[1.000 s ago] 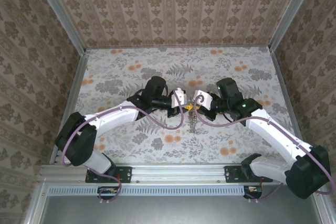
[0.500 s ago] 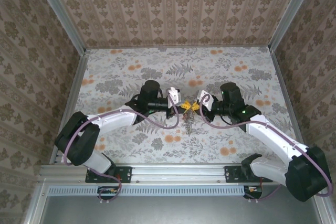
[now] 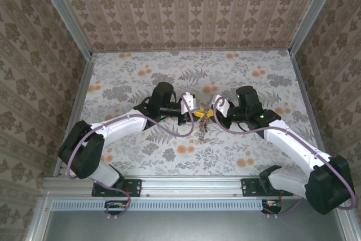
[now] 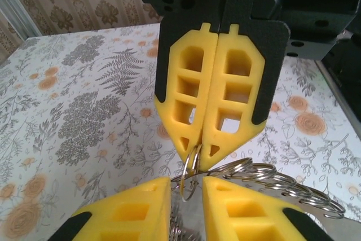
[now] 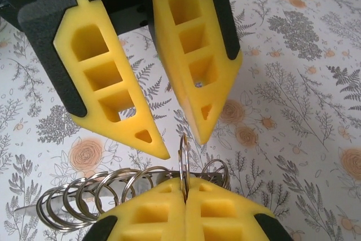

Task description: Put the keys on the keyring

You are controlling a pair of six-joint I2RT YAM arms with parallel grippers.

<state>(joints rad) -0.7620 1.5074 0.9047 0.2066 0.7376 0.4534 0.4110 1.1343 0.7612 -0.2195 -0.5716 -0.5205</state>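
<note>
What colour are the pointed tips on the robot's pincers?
Bright yellow pads, backed in black; the left wrist view shows them best.

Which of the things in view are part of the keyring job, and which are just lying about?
Job:
- split ring, pinched in the shut fingers of the right gripper
- chain of linked rings hanging off it
- left gripper, fingers apart either side of the split ring

Not the job:
- floral table cover
- patterned walls
- aluminium rail at the near edge
</note>
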